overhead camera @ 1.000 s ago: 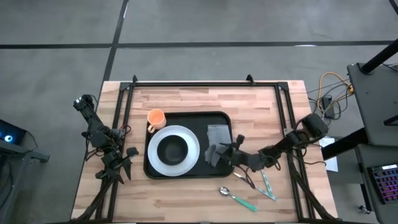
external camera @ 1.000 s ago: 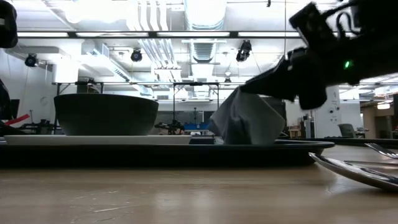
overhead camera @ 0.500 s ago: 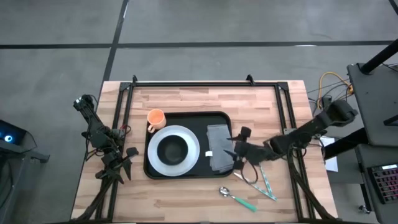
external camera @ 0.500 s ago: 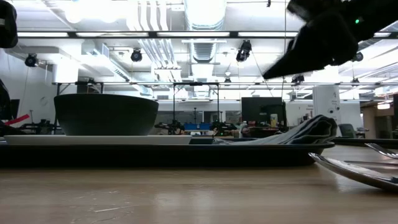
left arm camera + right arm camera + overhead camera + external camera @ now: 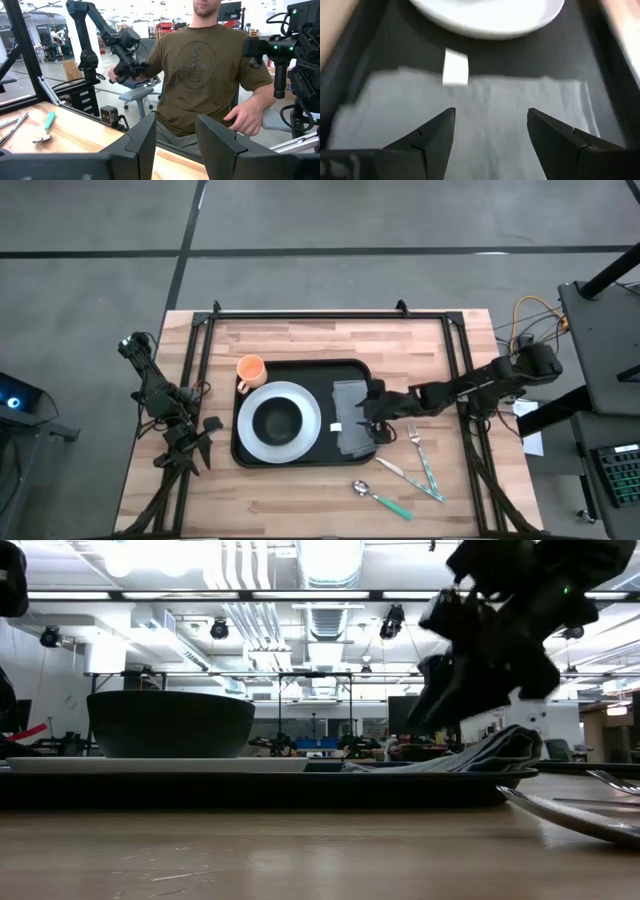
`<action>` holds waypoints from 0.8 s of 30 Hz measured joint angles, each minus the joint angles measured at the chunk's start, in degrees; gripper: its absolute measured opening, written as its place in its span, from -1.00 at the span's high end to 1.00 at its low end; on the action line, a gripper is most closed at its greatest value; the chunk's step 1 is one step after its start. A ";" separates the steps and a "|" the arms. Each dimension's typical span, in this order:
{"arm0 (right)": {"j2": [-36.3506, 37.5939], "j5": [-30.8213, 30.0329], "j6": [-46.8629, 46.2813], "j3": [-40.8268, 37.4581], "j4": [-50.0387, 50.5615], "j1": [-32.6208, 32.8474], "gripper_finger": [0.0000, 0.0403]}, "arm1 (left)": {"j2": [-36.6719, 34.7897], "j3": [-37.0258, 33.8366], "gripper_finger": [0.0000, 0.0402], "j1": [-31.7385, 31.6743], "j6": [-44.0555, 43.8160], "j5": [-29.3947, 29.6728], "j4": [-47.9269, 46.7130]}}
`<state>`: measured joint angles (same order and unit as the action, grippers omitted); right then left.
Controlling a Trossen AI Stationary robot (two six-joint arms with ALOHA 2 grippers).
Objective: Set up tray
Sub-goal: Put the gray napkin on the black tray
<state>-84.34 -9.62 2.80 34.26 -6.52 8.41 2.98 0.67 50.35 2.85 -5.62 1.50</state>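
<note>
Hovering low over the napkin (image 5: 349,420), the right gripper (image 5: 368,416) has its jaws about half open and holds nothing. You can see the grey napkin lying flat between them in the right wrist view.

The tray (image 5: 347,368) sits in the middle of the tabletop (image 5: 300,490). Its long side runs left to right in the high view. It lies flat and square with the tabletop edges.

A lot looks done. The white plate (image 5: 294,393) is on the left part of the tray, with the black bowl (image 5: 277,420) on it. The napkin is on the right part. The orange cup stands in the tray's upper left corner.

Some things look left to do. The fork (image 5: 418,454) and spoon (image 5: 378,498) lie on the wood at the lower right.

The left gripper (image 5: 196,438) waits at the left edge, jaws partly open and empty.
</note>
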 joint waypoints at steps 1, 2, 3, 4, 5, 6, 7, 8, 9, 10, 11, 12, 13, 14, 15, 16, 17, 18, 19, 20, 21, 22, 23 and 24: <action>-0.82 0.63 0.63 0.11 0.30 -0.25 -0.15 | 0.00 0.00 0.40 0.00 0.01 0.03 -0.02; -1.55 1.64 0.97 0.43 0.31 -0.57 -0.14 | 0.00 -0.02 0.40 -0.02 0.02 0.04 -0.02; -2.24 2.92 1.01 0.79 0.22 -0.92 -0.14 | 0.00 -0.02 0.40 0.00 0.00 0.01 0.00; -2.87 4.46 0.90 1.11 0.21 -1.27 -0.14 | 0.00 0.00 0.40 0.00 0.02 -0.01 0.00; -3.60 5.92 0.80 1.50 0.17 -1.68 -0.15 | 0.00 -0.01 0.40 0.00 0.01 0.04 -0.02; -4.45 6.86 0.80 1.89 0.13 -1.97 -0.14 | 0.00 0.00 0.40 -0.02 0.01 0.04 -0.01; -5.18 7.08 0.84 2.17 0.25 -2.21 -0.14 | 0.00 -0.02 0.40 0.00 0.02 0.02 0.00; -5.81 7.09 0.96 2.50 0.70 -2.30 -0.14 | 0.00 -0.02 0.40 0.00 0.01 0.03 -0.01; -6.54 7.09 1.26 3.13 1.07 -2.51 -0.13 | 0.00 0.00 0.40 -0.01 0.02 0.04 -0.02; -7.20 7.08 1.58 4.14 1.68 -2.63 -0.13 | -0.02 -0.01 0.40 -0.01 0.01 0.03 0.00; -7.80 7.09 1.74 5.18 3.13 -2.83 -0.13 | -0.02 -0.02 0.40 0.00 0.02 0.02 -0.01; -8.57 7.09 1.77 6.25 5.00 -3.09 -0.12 | 0.00 0.00 0.40 0.00 0.01 0.02 0.00; -9.50 7.09 1.74 7.57 6.80 -3.37 -0.12 | 0.00 0.00 0.40 -0.02 0.02 0.04 -0.02; -10.43 7.09 1.73 8.86 8.41 -3.65 -0.12 | 0.00 -0.01 0.40 0.00 0.00 0.04 -0.01; -11.43 7.07 1.74 10.04 10.23 -3.85 -0.12 | 0.00 0.00 0.40 0.00 0.02 0.02 -0.02; -12.38 7.09 1.74 11.38 11.99 -4.16 -0.12 | 0.00 -0.01 0.40 -0.02 0.00 0.03 -0.02; -13.43 7.08 1.88 12.82 13.33 -4.38 -0.12 | 0.00 -0.01 0.40 -0.02 0.02 0.05 -0.02; -14.57 7.09 1.89 14.26 14.50 -4.61 -0.12 | 0.00 0.00 0.40 0.00 0.02 0.02 -0.01; -15.64 7.17 1.73 15.50 15.99 -4.92 -0.12 | -0.02 -0.02 0.40 0.00 0.01 0.01 -0.01; -16.76 7.38 1.41 16.84 17.26 -5.16 -0.12 | 0.00 -0.01 0.40 -0.01 0.02 0.04 -0.02; -17.75 7.38 1.04 18.14 17.92 -5.40 -0.12 | 0.00 -0.02 0.40 -0.02 0.02 0.04 -0.02; -18.59 7.38 0.74 19.35 18.56 -5.63 -0.12 | 0.00 0.00 0.40 0.00 0.02 0.02 0.00; -19.49 7.48 0.30 20.37 19.51 -5.78 -0.12 | 0.00 0.00 0.40 0.00 0.02 0.02 -0.02; -20.34 7.52 -0.22 21.34 20.12 -5.95 -0.12 | 0.00 -0.01 0.40 -0.01 0.02 0.03 -0.01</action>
<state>-104.68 -2.10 2.58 55.60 13.60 2.46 2.98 0.66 50.34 2.87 -5.60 1.49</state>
